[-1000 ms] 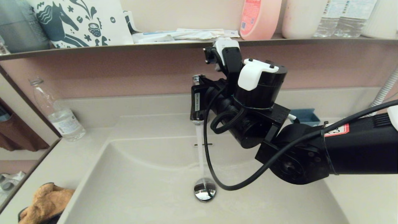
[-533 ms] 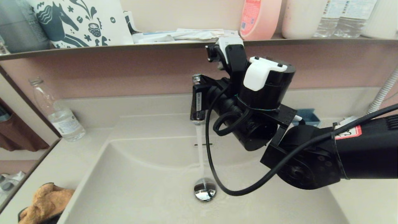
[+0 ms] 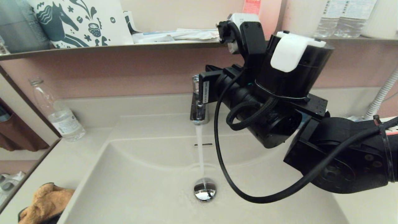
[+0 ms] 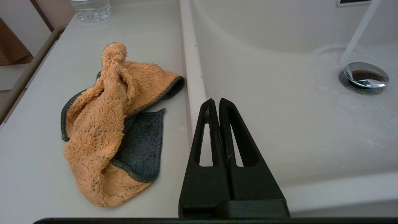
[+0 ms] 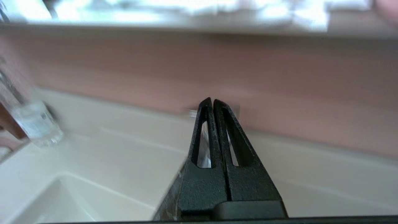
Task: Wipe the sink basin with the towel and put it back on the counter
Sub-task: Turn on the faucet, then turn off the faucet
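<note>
The beige sink basin has water running from the chrome faucet onto its drain plug. The orange-tan towel lies crumpled on the counter left of the basin, and nothing touches it. My right gripper is shut and empty, level with the top of the faucet and just to its right. In the left wrist view my left gripper is shut and empty over the basin's left rim, with the towel lying beside it. The left gripper is out of the head view.
A clear plastic bottle stands at the counter's back left. A shelf above the faucet carries a printed bag, packets and bottles. A white hose hangs at the far right. Dark brown fabric hangs beyond the counter's left edge.
My right arm has lifted and drawn back to the right, off the faucet, which now shows more fully. Water keeps running. The towel has not moved.
</note>
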You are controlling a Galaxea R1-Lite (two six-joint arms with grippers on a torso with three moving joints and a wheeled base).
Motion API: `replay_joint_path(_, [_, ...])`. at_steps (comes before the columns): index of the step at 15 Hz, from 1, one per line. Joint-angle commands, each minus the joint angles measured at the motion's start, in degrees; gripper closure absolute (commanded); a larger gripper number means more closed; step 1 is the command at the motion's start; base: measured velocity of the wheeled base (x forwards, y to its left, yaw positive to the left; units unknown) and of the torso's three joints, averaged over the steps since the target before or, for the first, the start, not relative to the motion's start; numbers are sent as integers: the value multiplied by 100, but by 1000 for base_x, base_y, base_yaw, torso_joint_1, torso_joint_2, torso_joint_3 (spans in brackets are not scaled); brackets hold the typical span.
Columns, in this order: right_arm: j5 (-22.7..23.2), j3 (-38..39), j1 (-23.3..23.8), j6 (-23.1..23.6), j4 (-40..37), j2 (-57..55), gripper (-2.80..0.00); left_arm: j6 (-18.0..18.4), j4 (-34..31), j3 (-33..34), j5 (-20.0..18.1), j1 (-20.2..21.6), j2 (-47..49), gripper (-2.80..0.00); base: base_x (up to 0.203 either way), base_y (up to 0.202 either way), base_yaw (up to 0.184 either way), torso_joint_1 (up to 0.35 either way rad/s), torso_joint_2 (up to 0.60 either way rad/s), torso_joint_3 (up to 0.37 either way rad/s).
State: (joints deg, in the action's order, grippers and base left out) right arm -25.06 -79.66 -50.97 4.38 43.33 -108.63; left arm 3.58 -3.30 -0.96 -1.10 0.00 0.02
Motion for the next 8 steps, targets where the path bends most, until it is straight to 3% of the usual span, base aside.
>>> replay_joint_path(1, [-9,-148,29,15,-8,-38,0,2,-4,0,-4,0,-2,0,0,0,0,0,0,0])
replay_joint_path(8, [148,-1332,201,28,-920,-812,0,2,-4,0,-4,0,-2,0,0,0,0,0,0,0])
